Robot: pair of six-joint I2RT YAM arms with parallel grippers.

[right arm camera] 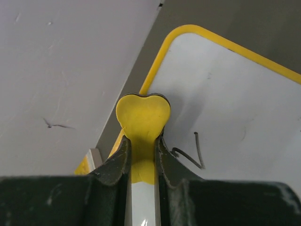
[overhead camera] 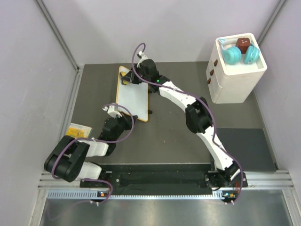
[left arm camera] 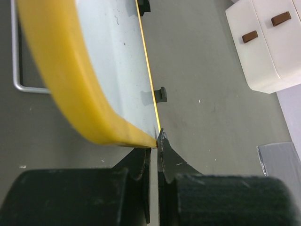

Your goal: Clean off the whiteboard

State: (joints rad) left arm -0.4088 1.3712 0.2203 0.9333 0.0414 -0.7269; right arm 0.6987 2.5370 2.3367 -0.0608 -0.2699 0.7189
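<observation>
The whiteboard [overhead camera: 133, 94] is held up at a tilt over the dark table, a white face in a thin yellow frame. My left gripper [overhead camera: 127, 117] is shut on the board's near edge; in the left wrist view the frame [left arm camera: 89, 94] runs down between the nearly closed fingers of the left gripper [left arm camera: 155, 141]. My right gripper [overhead camera: 133, 77] is over the far left corner. It is shut on a yellow bone-shaped piece [right arm camera: 142, 115], whose head rests on the board [right arm camera: 235, 94] near its rounded corner. The right gripper [right arm camera: 142, 136] is just left of a black handwritten mark [right arm camera: 194, 155].
A white drawer box [overhead camera: 235, 70] stands at the back right with teal items and a brown cube on top; it also shows in the left wrist view [left arm camera: 263, 47]. A yellow item [overhead camera: 77, 129] lies at the left. A dark mat [overhead camera: 244, 148] lies at the right. Grey walls enclose the table.
</observation>
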